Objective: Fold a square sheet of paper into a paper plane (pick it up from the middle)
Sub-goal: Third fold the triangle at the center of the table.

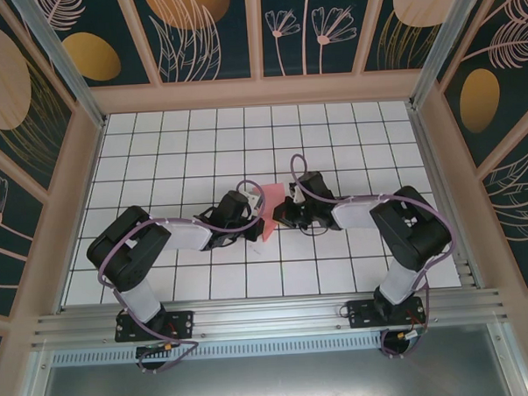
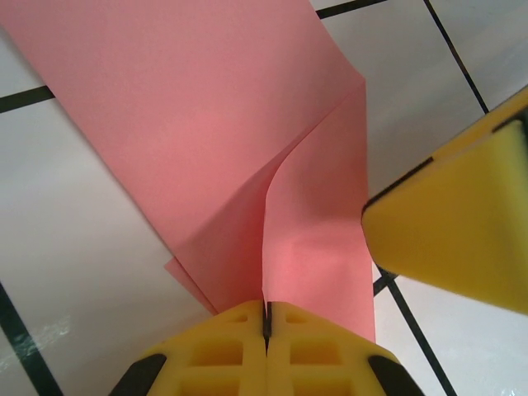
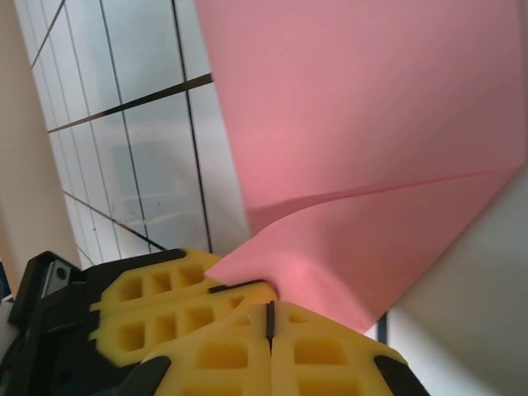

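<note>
Main worry here is tearing. Only the left arm is pinching the sheet of paper (image 1: 269, 199) right in the middle of the overhead frame, above the white grid table (image 1: 156, 141). The left gripper (image 2: 266, 312) sits at the bottom centre of its own wrist view, yellow fingers pressed together with the pink paper caught in the seam. The right gripper (image 3: 271, 318) is shut on nothing in its view, a pink edge just beyond its tips. If the left arm jerks even slightly, I reckon thin paper like this rips or picks up a stray crease.

Second risk is a collision. In the left wrist view, one of the right gripper's fingers (image 2: 454, 223) fills the right side of the frame, just beside the paper. Any twist could knock the two grippers together.

Third, the layers could slide. The sheet is already doubled over and curling open at the fold, so a loose pinch would let the edges go out of line, and the plane comes out lopsided. If the left gripper lets go, the flap probably springs open.

I can't tell whether the lower edge touches the table.

Counts:
- 1 sheet of paper, at least 2 layers showing at the pinch
- 2 arms
- 2 grippers, 2 yellow fingers each
- 1 grid table
</note>
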`<action>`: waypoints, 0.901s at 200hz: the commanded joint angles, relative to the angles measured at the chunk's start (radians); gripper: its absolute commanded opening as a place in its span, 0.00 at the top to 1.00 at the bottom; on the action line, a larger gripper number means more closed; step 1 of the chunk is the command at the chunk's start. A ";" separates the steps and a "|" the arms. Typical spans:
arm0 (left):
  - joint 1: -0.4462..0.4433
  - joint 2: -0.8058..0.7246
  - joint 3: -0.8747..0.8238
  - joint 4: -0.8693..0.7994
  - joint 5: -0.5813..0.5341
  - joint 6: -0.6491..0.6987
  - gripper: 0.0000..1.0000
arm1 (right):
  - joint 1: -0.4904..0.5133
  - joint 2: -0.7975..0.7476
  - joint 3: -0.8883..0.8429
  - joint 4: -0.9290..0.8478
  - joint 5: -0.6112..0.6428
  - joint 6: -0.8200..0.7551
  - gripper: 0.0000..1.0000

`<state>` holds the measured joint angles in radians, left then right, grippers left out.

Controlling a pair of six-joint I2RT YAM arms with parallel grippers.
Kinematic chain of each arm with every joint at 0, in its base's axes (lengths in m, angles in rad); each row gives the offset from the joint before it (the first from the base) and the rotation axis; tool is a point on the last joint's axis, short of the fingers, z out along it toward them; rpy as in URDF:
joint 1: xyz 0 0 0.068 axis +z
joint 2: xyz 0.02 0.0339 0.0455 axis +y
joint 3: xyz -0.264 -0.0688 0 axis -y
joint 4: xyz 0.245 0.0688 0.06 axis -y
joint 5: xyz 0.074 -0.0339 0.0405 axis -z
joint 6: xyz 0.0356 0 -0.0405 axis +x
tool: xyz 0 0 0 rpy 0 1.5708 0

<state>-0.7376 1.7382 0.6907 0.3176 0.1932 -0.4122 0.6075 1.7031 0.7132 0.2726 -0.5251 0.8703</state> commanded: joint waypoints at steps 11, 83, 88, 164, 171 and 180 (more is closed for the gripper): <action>0.007 0.011 -0.028 -0.103 -0.033 0.006 1.00 | 0.026 0.006 -0.032 0.070 -0.015 0.037 0.97; 0.007 0.024 -0.028 -0.108 -0.032 0.010 1.00 | 0.031 0.097 -0.073 0.148 -0.012 0.062 0.97; 0.006 0.026 -0.028 -0.110 -0.034 0.009 1.00 | 0.031 0.088 -0.073 0.147 -0.010 0.063 0.97; 0.006 0.027 -0.019 -0.122 -0.046 0.016 1.00 | 0.076 0.001 -0.088 0.137 0.001 0.084 0.96; 0.007 0.026 -0.020 -0.124 -0.047 0.015 1.00 | 0.079 0.010 -0.090 0.144 0.008 0.090 0.96; 0.006 0.026 -0.020 -0.123 -0.045 0.018 1.00 | 0.083 0.027 -0.089 0.143 0.018 0.091 0.96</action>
<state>-0.7376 1.7382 0.6903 0.3168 0.1894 -0.4118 0.6758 1.7206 0.6384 0.3946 -0.5278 0.9363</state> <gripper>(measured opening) 0.066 0.050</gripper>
